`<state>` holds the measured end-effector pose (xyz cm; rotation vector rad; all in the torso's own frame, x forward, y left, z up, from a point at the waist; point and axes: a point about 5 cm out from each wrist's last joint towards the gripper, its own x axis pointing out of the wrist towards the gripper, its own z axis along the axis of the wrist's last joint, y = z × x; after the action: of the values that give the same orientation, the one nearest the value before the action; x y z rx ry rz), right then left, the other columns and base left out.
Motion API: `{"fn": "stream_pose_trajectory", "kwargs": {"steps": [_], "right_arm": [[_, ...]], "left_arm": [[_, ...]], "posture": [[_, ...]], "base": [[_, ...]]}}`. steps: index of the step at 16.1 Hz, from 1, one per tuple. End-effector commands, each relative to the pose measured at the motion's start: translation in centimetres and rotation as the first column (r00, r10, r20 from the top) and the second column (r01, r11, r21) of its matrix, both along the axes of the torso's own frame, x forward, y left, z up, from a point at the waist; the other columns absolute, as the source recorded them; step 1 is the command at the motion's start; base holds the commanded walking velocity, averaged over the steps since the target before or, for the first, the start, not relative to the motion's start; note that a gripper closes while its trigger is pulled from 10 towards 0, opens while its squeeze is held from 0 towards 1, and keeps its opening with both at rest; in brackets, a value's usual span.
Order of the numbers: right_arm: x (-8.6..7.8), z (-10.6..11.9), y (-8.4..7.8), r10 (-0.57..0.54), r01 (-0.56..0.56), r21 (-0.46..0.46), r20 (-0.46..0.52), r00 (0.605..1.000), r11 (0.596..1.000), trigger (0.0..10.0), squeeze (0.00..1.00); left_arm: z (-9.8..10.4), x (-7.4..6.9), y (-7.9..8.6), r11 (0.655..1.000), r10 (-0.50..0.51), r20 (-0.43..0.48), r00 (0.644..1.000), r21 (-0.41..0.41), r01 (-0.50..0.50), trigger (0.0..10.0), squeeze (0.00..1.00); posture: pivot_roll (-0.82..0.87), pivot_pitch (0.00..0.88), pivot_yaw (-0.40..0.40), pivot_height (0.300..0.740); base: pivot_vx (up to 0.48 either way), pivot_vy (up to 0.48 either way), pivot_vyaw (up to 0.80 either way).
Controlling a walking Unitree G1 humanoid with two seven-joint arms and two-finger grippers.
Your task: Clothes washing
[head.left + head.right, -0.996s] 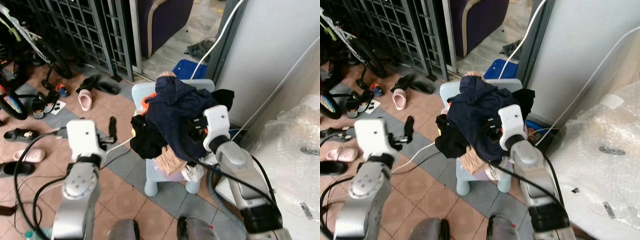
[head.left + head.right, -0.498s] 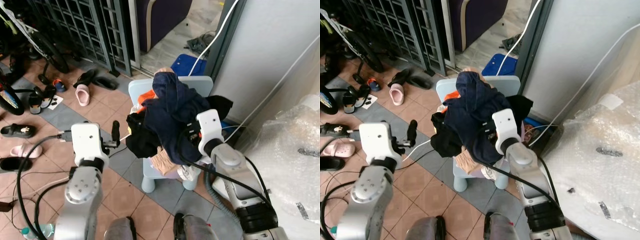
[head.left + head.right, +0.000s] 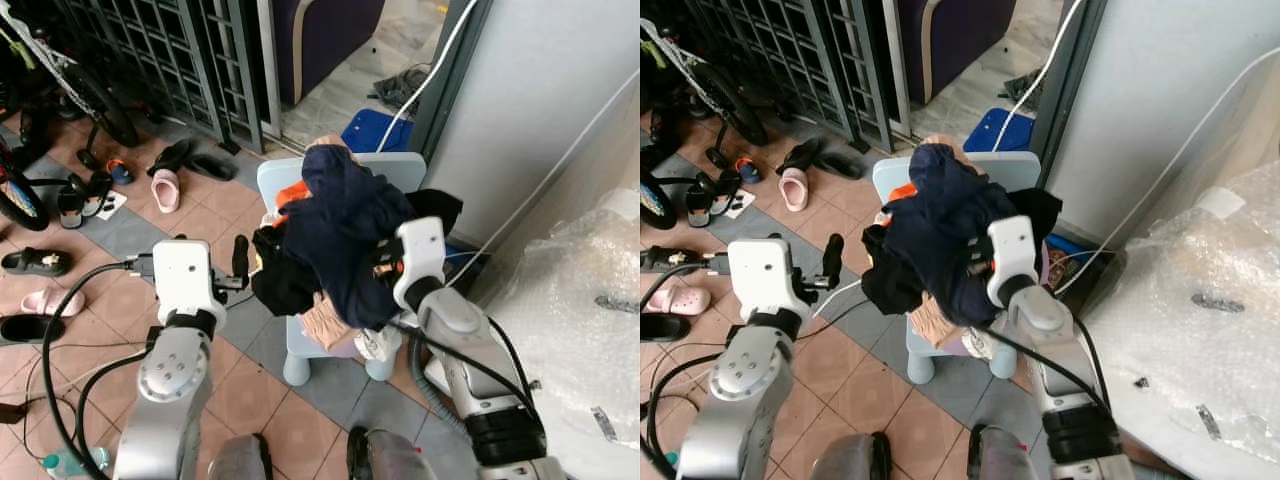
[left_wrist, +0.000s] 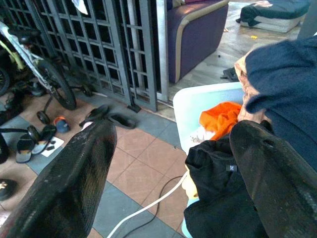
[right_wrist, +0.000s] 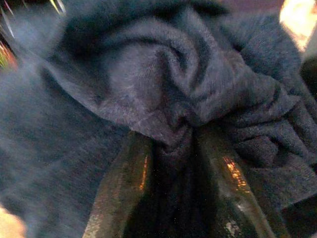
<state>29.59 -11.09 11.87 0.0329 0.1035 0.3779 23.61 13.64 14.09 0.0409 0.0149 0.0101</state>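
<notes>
Right pincer [image 5: 171, 163] is buried in the navy garment [image 3: 345, 215], both fingers [image 5: 124, 193] pressed into a bunched fold, pinching cloth between them. Left pincer [image 4: 168, 168] is spread wide, hovering just left of the pile, both fingers to the left of the black garment [image 3: 283, 275] and not touching it as far as can be told.

Clothes sit heaped on a small pale blue chair [image 3: 300, 180], in front of the robot, near the grey wall [image 3: 560, 90] on the right. Navy piece on top, draped over the chair back; black piece hangs off the left side; orange cloth [image 4: 220, 116] tucked near the chair back; tan cloth [image 3: 330, 325] sags off the near edge of the seat.

Handling, judged: all soft, limp, light fabric. No stiff edge to grab, so pinch a gathered fold, as the right pincer does. Navy looks like thick knit, should hold in the grip without slipping. Pieces are tangled, so lifting one may drag the others or pull the tan one to the floor. The light chair could tip or slide if pulled sideways. Left pincer is best placed to take the black garment at its upper bunch, near the label [image 4: 231, 168].

White cable [image 3: 235, 290] runs across the tiled floor [image 3: 200, 215] under the left arm; shoes [image 3: 170, 190] far left.
</notes>
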Motion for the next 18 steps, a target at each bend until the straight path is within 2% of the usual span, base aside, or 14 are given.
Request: {"fn": "stream_pose_trajectory", "kwargs": {"steps": [1, 3, 6, 8, 10, 12, 18], "right_arm": [[0.1, 1.9, 0.2, 0.02, -0.024, 0.042, 0.085, 0.996, 0.999, 0.0, 0.0], [-0.1, 2.8, -0.3, 0.017, -0.023, 0.051, 0.117, 0.993, 0.998, 0.0, 0.0], [-1.6, 4.3, -2.2, 0.003, -0.007, 0.031, 0.151, 0.988, 0.999, 0.0, 0.0], [-1.7, 5.6, -3.1, -0.029, 0.019, 0.054, 0.186, 0.982, 0.998, 0.0, 0.0], [-1.1, 7.6, -2.5, -0.019, 0.004, 0.056, 0.268, 0.963, 0.998, 0.0, 0.0], [-0.9, 8.6, -2.1, -0.016, -0.006, 0.075, 0.287, 0.958, 0.997, 0.0, 0.0], [-0.8, 9.4, -1.1, 0.019, -0.042, 0.067, 0.315, 0.949, 0.997, 0.0, 0.0]], "left_arm": [[-0.2, 0.0, -0.1, 1.0, 0.011, -0.007, 1.0, 0.017, -0.011, 10.0, 0.0], [-0.4, -0.1, -0.1, 1.0, 0.012, -0.009, 1.0, 0.02, -0.012, 10.0, 0.0], [-0.5, -0.6, 0.5, 0.998, 0.04, -0.009, 0.999, 0.046, -0.039, 10.0, 0.0], [-0.6, -0.6, 0.8, 0.997, 0.047, 0.0, 0.999, 0.065, -0.047, 10.0, 0.0], [-0.2, 0.1, 0.6, 0.997, 0.047, 0.019, 0.999, 0.052, -0.048, 10.0, 0.0], [-0.1, 0.4, 0.5, 0.998, 0.042, 0.018, 0.999, 0.049, -0.043, 10.0, 0.0], [-0.5, 0.4, 0.3, 0.998, 0.053, 0.007, 0.999, 0.043, -0.053, 10.0, 0.0]], "posture": [[0.04, 0.088, 0.01, 0.74], [0.05, 0.072, -0.007, 0.74], [0.03, 0.046, -0.02, 0.74], [0.02, 0.04, 0.011, 0.74], [0.01, 0.043, 0.037, 0.74], [0.01, 0.042, 0.036, 0.74], [0.01, 0.052, 0.022, 0.74]], "base": [[0.0, 0.0, 0.0], [0.0, 0.0, 0.0], [0.0, 0.0, 0.0], [0.0, 0.0, 0.0], [0.0, 0.0, 0.0], [0.0, 0.0, 0.0], [-0.041, 0.0, 0.0]]}}
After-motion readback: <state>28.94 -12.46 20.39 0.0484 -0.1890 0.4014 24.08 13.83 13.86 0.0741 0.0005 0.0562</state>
